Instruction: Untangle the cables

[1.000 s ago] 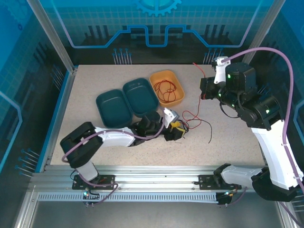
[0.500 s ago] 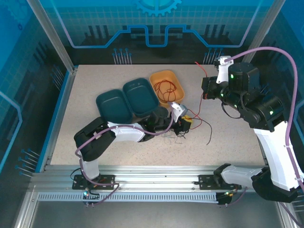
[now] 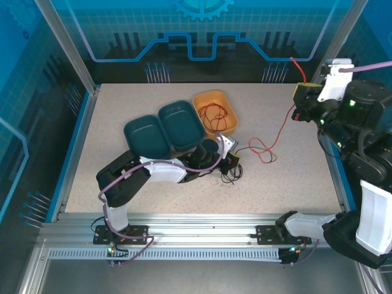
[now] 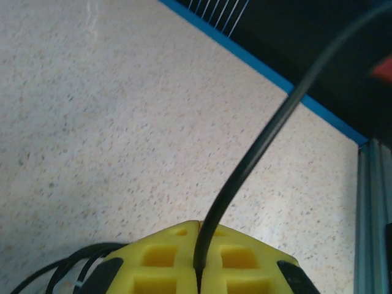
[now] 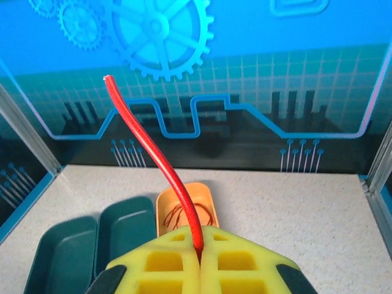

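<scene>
Trays stand at the left of the top view: one dark teal tray and a second teal tray, smooth rounded plastic, touching side by side. Just beside them is an orange tray of the same oval shape, holding a coiled red cable in thin loose loops. All rest on a speckled beige surface with a stone-like grain.

Just in front of the trays, the left jaws are clenched on a black cable. In the left wrist view their yellow waffle-moulded pads meet, the smooth round cable rising from the seam, and more black loops lie at the lower left. From above, this cable forms a small tangle beside the jaws.

To the right, a long red cable lies in loose loops near mid-surface, then climbs nearly taut to the right jaws, raised near the right edge. They grip it. In the right wrist view it curves up glossy from between yellow pads, its cut end free.
</scene>
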`<state>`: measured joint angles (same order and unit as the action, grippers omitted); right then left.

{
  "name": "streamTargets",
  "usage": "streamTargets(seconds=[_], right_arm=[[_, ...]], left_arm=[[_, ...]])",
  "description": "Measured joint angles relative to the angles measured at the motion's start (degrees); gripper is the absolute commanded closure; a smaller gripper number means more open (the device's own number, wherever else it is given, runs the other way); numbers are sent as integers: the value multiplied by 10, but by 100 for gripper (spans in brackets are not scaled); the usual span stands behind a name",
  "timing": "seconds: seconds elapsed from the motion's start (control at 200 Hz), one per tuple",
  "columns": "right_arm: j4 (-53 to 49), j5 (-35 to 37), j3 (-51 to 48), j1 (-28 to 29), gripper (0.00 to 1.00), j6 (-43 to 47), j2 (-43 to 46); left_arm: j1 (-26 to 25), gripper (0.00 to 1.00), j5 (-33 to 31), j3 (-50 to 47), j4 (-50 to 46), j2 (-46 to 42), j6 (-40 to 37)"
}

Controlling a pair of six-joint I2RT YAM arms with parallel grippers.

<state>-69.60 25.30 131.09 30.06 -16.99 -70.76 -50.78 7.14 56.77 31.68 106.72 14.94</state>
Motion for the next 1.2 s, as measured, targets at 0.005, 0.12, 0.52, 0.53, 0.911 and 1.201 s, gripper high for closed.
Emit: streamTargets(seconds=[0.005, 0.12, 0.52, 0.53, 0.911, 1.201], right_arm=[[-1, 1, 2, 0, 100, 0, -1], [-12, 16, 71, 0, 100, 17, -29], [-13, 50, 123, 0, 100, 62, -86], [-12, 50, 123, 0, 100, 63, -86], [69, 56, 2, 0, 100, 77, -83], [101, 12, 5, -9, 100, 76, -181]], left_arm=[[0, 100, 0, 0, 0, 0, 0], [2, 100, -14, 0, -26, 15, 9], [32, 84, -43, -11, -73, 22, 34], [32, 82, -43, -11, -73, 22, 34], [33, 16, 5, -30, -101, -54, 54], [33, 1, -44, -61, -138, -222, 37]])
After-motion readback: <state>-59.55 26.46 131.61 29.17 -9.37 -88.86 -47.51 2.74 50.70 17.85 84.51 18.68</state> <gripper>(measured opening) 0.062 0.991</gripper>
